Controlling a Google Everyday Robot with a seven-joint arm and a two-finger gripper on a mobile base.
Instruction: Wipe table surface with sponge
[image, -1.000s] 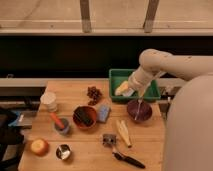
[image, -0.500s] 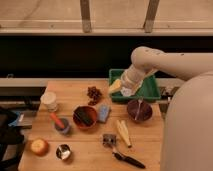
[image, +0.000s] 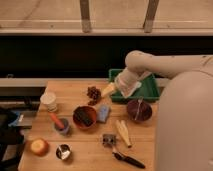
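A blue sponge lies on the wooden table, against the right side of a red bowl. My gripper hangs at the end of the white arm that reaches in from the right. Its pale tip sits just past the left edge of the green tray, next to a pine cone. It is behind the sponge and a little to its right, and apart from it. Nothing shows in the gripper.
A dark red bowl stands right of the sponge. A white cup, a grey cup with an orange tool, an apple and a small metal cup are at the left. A pale peeled item and a black-handled brush lie in front.
My gripper has moved left, from over the green tray to just past its left edge near the pine cone. The objects on the table have not moved.
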